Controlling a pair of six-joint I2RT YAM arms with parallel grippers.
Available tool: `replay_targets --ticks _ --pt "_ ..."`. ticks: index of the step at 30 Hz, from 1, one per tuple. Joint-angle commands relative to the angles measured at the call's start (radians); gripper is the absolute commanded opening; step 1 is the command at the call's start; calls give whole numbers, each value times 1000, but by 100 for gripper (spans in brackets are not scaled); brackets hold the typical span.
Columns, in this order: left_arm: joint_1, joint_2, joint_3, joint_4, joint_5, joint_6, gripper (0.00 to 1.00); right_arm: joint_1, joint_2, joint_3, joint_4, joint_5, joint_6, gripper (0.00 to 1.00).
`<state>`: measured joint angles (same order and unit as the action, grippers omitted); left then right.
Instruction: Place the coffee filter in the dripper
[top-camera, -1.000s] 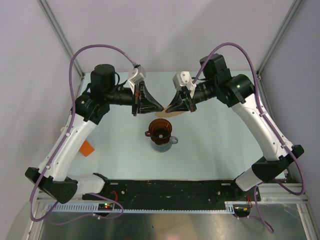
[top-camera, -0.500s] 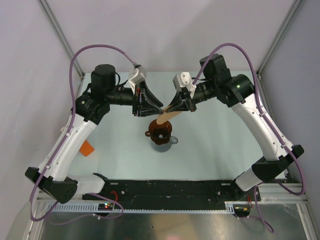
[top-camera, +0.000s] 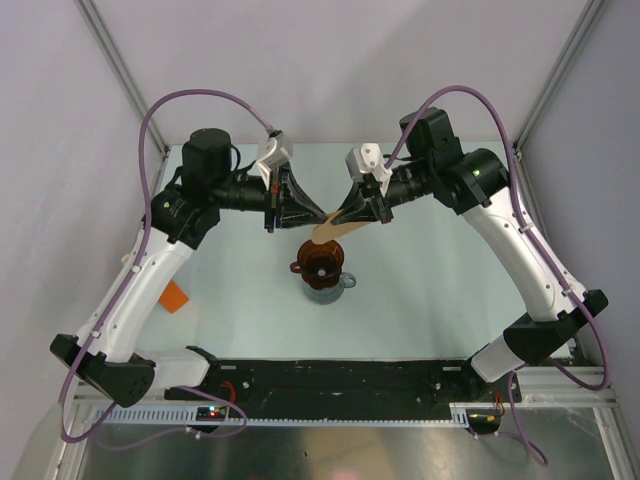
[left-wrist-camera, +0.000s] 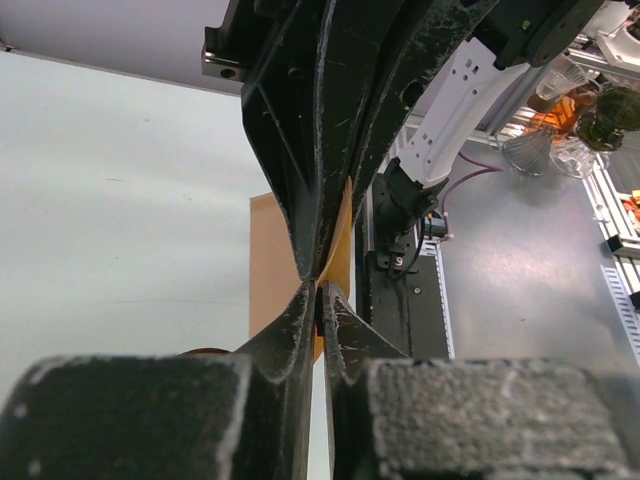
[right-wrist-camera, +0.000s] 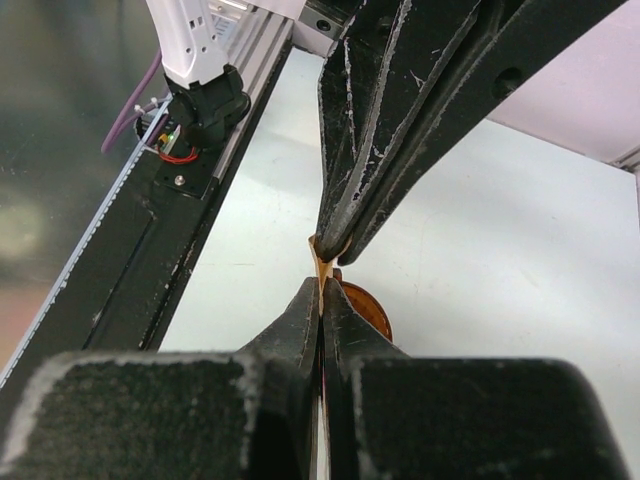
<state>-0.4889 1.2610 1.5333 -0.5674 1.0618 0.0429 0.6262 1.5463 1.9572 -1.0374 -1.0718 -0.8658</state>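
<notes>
The coffee filter (top-camera: 327, 229) is a tan paper sheet held in the air just above and behind the dripper (top-camera: 320, 262), a reddish-brown cone with a round rim. My left gripper (top-camera: 321, 214) and right gripper (top-camera: 339, 216) meet tip to tip, and both are shut on the filter's upper edge. In the left wrist view my left gripper (left-wrist-camera: 320, 293) pinches the filter (left-wrist-camera: 270, 262), with the right one's fingers coming from above. In the right wrist view my right gripper (right-wrist-camera: 320, 290) pinches the filter (right-wrist-camera: 320, 266) edge-on; the dripper rim (right-wrist-camera: 367, 312) shows just beyond.
The dripper sits on a clear glass jug whose handle (top-camera: 347, 283) sticks out to the right. A small orange box (top-camera: 175, 296) lies at the left of the table. The black base rail (top-camera: 330, 375) runs along the near edge.
The filter has swung from lying level between the gripper tips to hanging down and left toward the dripper's rim. The right gripper stays shut on it, while the left one opened briefly and has just closed again; both have barely moved.
</notes>
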Motion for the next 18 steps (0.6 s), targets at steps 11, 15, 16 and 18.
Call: replay_targets --ticks 11,15,16,18 --pt "11 -20 20 12 41 10 0 -27 -33 -6 23 7 39 29" --pt "12 -24 22 13 54 6 0 -31 -47 -47 46 9 42 39" --pt "12 -24 23 13 54 4 0 -31 -49 -55 51 10 41 39" --pt "13 -26 25 14 53 2 0 -32 -50 -64 53 10 41 40"
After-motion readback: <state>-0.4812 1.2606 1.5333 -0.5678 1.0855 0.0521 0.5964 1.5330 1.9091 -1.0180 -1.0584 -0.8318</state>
